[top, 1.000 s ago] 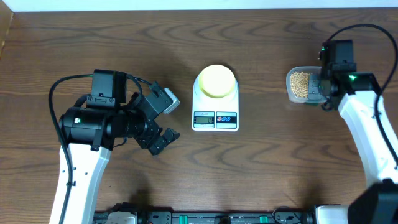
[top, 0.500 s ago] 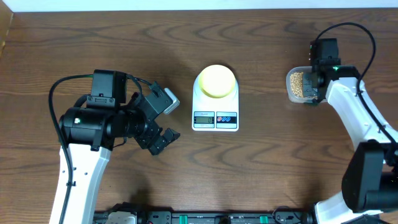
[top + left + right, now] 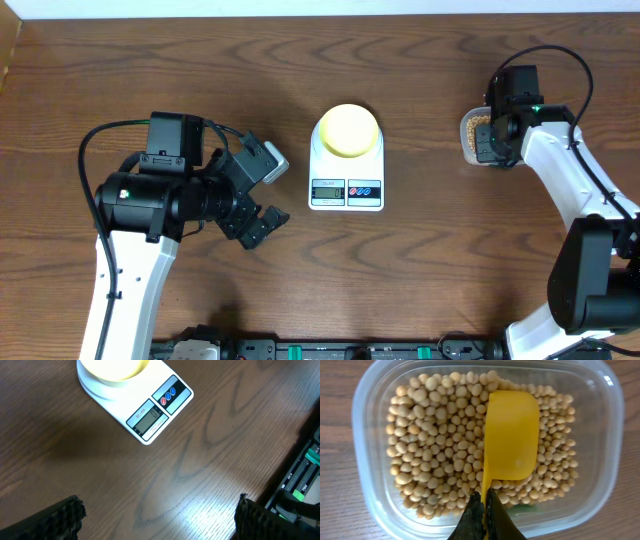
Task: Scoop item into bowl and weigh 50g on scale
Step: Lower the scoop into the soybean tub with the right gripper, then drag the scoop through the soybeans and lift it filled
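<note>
The pale yellow bowl (image 3: 349,130) sits on the white scale (image 3: 346,188) at the table's middle; both show in the left wrist view, bowl (image 3: 114,369) and scale (image 3: 150,412). My right gripper (image 3: 484,505) is shut on the handle of a bright yellow scoop (image 3: 511,440), whose cup rests on the tan beans (image 3: 435,440) inside a clear plastic container (image 3: 365,420). In the overhead view the right gripper (image 3: 492,135) covers most of that container (image 3: 468,135). My left gripper (image 3: 258,222) is open and empty over bare table left of the scale, its fingertips (image 3: 60,517) wide apart.
Dark equipment and cables lie along the table's front edge (image 3: 330,350). The table's back edge (image 3: 320,12) runs behind the scale.
My right arm has shifted left and down, over the bean container, covering more of it. The left arm, bowl and scale have not moved.
</note>
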Controlling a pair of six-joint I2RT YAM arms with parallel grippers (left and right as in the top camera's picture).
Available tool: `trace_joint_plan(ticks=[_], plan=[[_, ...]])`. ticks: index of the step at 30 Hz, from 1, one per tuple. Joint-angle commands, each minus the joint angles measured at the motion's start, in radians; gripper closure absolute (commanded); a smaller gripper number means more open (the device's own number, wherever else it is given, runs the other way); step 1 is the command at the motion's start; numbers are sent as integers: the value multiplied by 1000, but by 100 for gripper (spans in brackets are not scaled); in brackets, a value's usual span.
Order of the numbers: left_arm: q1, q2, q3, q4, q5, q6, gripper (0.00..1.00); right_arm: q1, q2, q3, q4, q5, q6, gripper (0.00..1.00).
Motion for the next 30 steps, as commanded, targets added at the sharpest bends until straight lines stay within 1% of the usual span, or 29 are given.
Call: trace_joint_plan(ticks=[1, 6, 19, 23, 30], plan=[[5, 2, 2, -2, -6, -1, 2, -31, 11, 11, -18, -190, 18, 99], [5, 2, 2, -2, -6, -1, 2, -95, 11, 12, -17, -334, 56, 99], [5, 2, 2, -2, -6, -1, 2, -274, 12, 12, -18, -727, 46, 99], [5, 2, 2, -2, -6, -1, 2, -320, 12, 6, -20, -780, 47, 99], [5, 2, 2, -2, -6, -1, 2, -388, 14, -23, -27, -792, 47, 99]])
